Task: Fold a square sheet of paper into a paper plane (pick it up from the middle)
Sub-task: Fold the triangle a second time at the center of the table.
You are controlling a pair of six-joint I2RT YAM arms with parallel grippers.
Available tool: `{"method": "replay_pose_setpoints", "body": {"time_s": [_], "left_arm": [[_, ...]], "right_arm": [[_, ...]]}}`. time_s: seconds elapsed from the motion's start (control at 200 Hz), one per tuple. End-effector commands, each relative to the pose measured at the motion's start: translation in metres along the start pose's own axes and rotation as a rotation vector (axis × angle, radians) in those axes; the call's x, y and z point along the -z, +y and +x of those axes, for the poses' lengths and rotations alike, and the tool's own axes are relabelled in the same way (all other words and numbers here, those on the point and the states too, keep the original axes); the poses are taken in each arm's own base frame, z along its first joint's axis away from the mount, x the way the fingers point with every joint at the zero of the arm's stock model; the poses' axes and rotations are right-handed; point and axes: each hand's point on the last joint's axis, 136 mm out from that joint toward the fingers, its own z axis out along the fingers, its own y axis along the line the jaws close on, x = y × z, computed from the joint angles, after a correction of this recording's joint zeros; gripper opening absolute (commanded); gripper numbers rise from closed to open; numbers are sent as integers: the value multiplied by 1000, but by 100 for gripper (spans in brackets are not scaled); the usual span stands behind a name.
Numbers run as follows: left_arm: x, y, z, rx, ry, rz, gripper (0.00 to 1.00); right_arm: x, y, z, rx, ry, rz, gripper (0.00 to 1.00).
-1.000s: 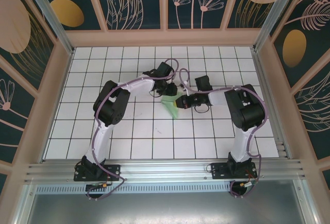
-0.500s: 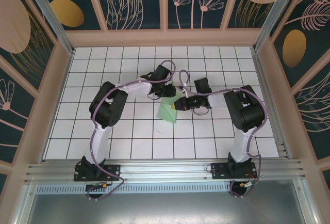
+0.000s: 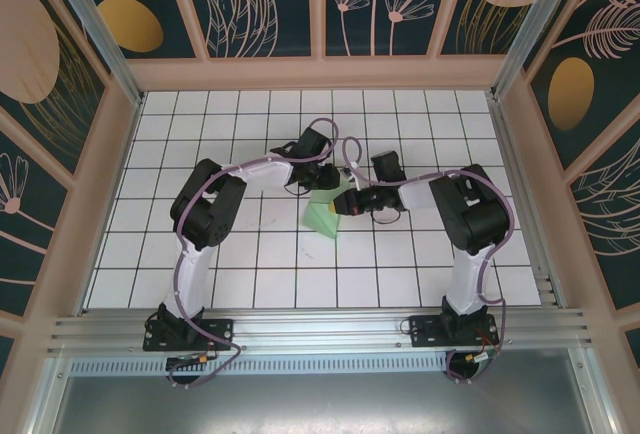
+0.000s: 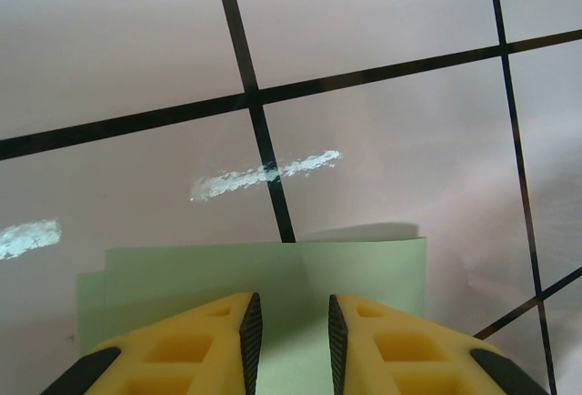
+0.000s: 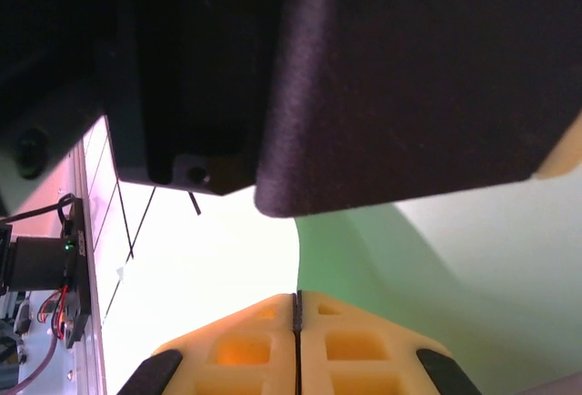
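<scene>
Overhead, the desk is white, ruled by thin black lines into squares. It is boxed in by a pale wooden frame whose walls are dark teal panels painted with leaves, flowers and orange ovals. A ribbed metal rail runs along the near edge and carries both arm bases.

By count: two arms, two sets of jaws, one paper.

That paper is pale mint green and unmarked, lying near the middle of the desk between the two wrists. From above its outline is uneven rather than square. In the left wrist view a second layer sits slightly inset from the left edge, so it is folded over on itself. The far edge there is straight and casts a thin shadow on the desk, and a bright streak of glare lies just beyond it.

The left arm reaches in from the left to the far part of the paper. The left jaws stand a little apart over the paper, green showing in the narrow gap between the yellow fingers, with nothing clamped there.

The right arm reaches in from the right. The right jaws are clenched, their fingers meeting in a hairline seam at the paper's edge. Whether that edge is caught I cannot tell.
</scene>
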Motion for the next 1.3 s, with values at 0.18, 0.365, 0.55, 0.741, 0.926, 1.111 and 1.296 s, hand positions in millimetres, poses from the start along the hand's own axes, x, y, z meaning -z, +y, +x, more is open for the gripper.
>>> {"method": "replay_pose_setpoints", "body": {"time_s": [0.18,0.365,0.55,0.741,0.926,1.111,1.296], "left_arm": [[10,1,0,43,-28,1,30],[12,2,-2,69,-48,4,30],[14,3,-1,80,-61,3,29],[12,2,3,65,-48,16,28],[12,4,6,62,-48,19,28],[13,2,5,73,-60,28,27],[13,3,5,68,-63,25,27]], "right_arm": [[-8,4,8,-17,2,-13,10],[-8,6,8,-28,-18,8,10],[-6,6,10,-17,-33,51,10],[-8,3,11,-10,-16,41,10],[-3,16,1,45,-37,16,10],[0,14,6,39,-49,38,10],[3,13,6,43,-60,56,10]]}}
